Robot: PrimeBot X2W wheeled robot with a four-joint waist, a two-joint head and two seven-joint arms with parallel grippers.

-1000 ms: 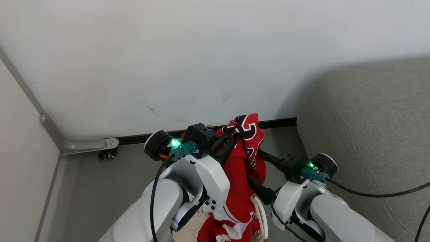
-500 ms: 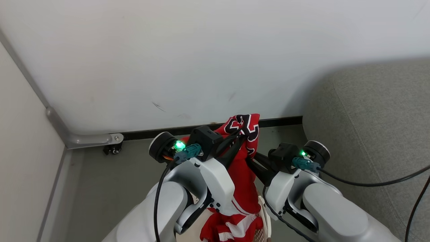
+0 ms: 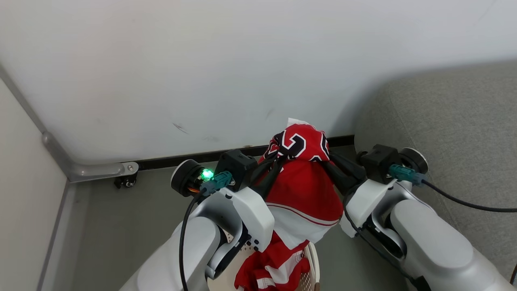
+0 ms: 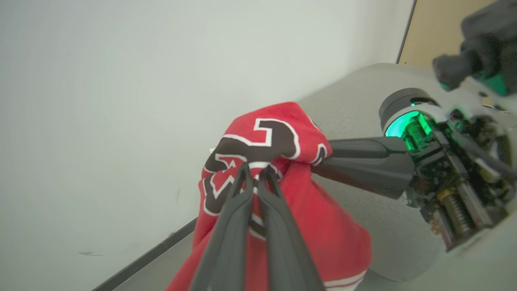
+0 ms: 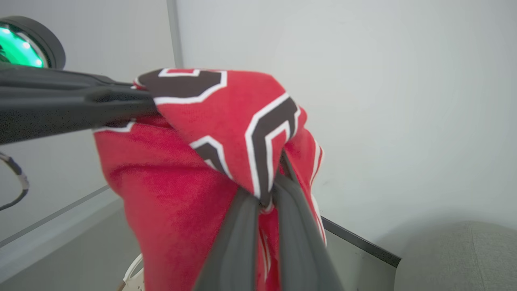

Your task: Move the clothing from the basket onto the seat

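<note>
Holding the clothing point(image 3: 303, 190) by its numbered top fold with left gripper point(image 3: 280, 155) and right gripper point(image 3: 328, 158) both clamped on it, above the basket point(image 3: 314, 258), near the seat point(image 3: 444, 121) (light, limp, likely to sag), so best pinched at two spread bunches.

The raised garment point(image 3: 303, 190) hangs in mid-air between the 2 arms, its top bunch pinched from the left by the left gripper point(image 3: 278, 157) and from the right by the right gripper point(image 3: 329, 158). Directly below it sits the basket point(image 3: 314, 258), with a 2nd garment point(image 3: 270, 273) lying inside. The seat point(image 3: 452, 133) stands to the right of basket and arms, close by the wall point(image 3: 202, 60) that runs behind everything. A bracket point(image 3: 101, 171) sits at the wall's foot on the floor point(image 3: 121, 230), well to the left.
</note>
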